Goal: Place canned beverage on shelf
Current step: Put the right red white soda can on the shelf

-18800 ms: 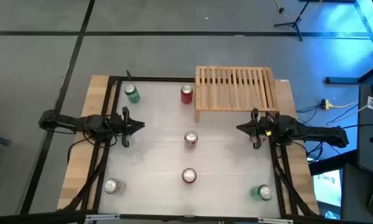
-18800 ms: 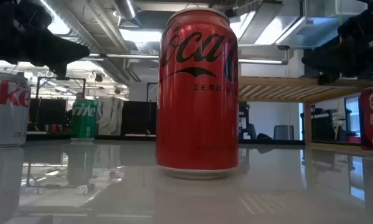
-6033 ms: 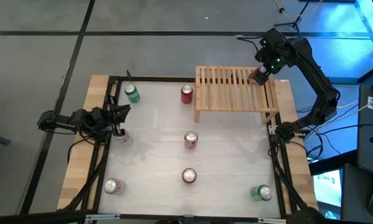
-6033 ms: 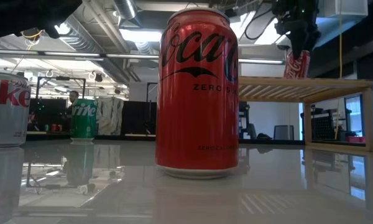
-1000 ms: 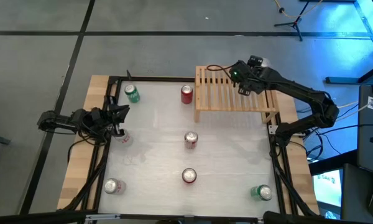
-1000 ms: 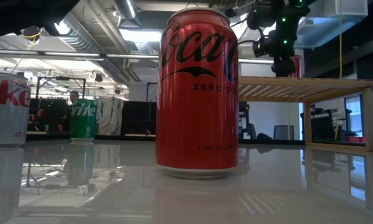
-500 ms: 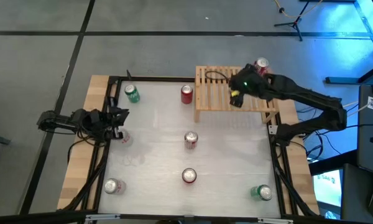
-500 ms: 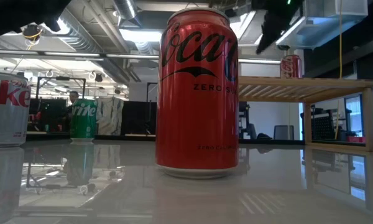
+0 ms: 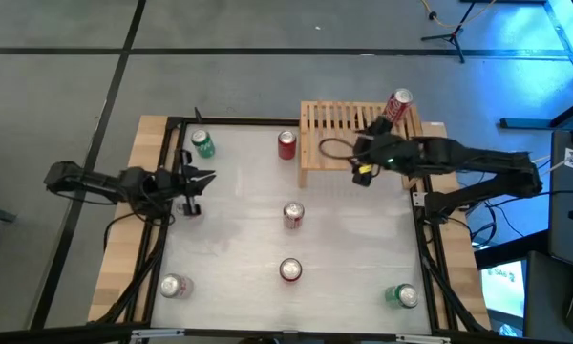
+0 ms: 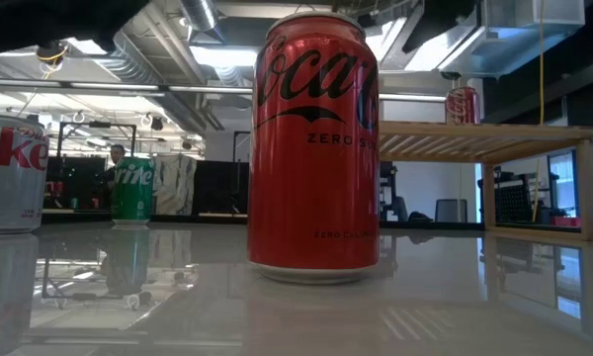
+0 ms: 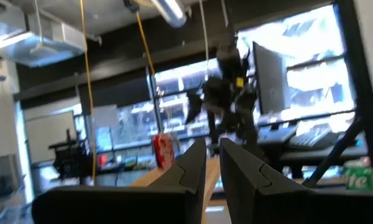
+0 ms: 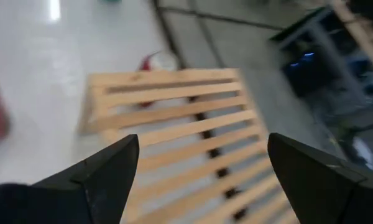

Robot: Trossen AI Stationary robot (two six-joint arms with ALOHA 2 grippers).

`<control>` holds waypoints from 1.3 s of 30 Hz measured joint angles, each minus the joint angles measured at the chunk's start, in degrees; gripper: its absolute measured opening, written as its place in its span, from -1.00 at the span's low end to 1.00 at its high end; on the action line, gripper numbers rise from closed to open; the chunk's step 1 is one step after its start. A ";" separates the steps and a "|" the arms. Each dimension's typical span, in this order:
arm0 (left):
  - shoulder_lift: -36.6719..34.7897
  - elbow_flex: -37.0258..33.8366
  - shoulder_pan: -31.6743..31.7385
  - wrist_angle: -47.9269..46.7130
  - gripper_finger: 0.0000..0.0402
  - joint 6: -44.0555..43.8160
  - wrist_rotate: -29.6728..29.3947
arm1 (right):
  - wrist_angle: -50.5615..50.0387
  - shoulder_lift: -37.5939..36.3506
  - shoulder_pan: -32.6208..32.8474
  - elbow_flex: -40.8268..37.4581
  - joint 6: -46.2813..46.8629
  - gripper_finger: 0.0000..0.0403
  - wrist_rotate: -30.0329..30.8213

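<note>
A red can (image 9: 399, 103) stands upright on the far right corner of the slatted wooden shelf (image 9: 336, 134); the low view shows the can (image 10: 463, 106) on the shelf top (image 10: 494, 131). My right gripper (image 9: 359, 164) hovers open over the shelf's near edge, clear of the can; its wrist view looks down on the slats (image 12: 186, 143) between wide-spread fingers. My left gripper (image 9: 199, 180) waits shut above the table's left side, pointing right, and its wrist view shows the can (image 11: 163, 149) far off.
Loose cans stand on the white table: a green one (image 9: 202, 143) and a red one (image 9: 286, 144) at the back, two red ones (image 9: 293, 214) (image 9: 290, 270) in the middle, a silver one (image 9: 173, 286) near left, a green one (image 9: 402, 296) near right.
My right gripper has drawn back from the red can toward the table's near edge, across the shelf top. The can stays upright on the shelf's far right corner. My left gripper has risen.
</note>
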 joint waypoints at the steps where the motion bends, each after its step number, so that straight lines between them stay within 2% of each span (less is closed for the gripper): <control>1: 1.48 0.62 0.02 0.07 -0.80 -0.02 -0.80 | -0.24 -0.81 -0.50 0.87 -0.02 0.75 1.70; 8: 10.92 2.92 1.45 4.65 -0.80 -0.09 -2.26 | 0.10 -5.34 -8.93 5.29 3.13 0.75 13.91; 14: 13.95 2.95 3.42 8.20 -0.80 -0.11 -2.32 | -0.50 -5.92 -16.66 5.29 4.52 0.75 19.20; 18: 14.02 2.95 4.40 8.31 -0.80 -0.17 -2.32 | -0.57 -5.11 -19.49 4.38 6.25 0.75 18.53; 29: 14.02 2.97 4.81 8.54 -0.80 -1.40 -1.89 | -2.19 -0.83 -34.73 4.24 18.31 0.75 7.33; 39: 14.02 2.97 4.81 8.68 -0.80 -1.55 -1.80 | -2.46 1.27 -40.62 4.26 21.69 0.75 2.44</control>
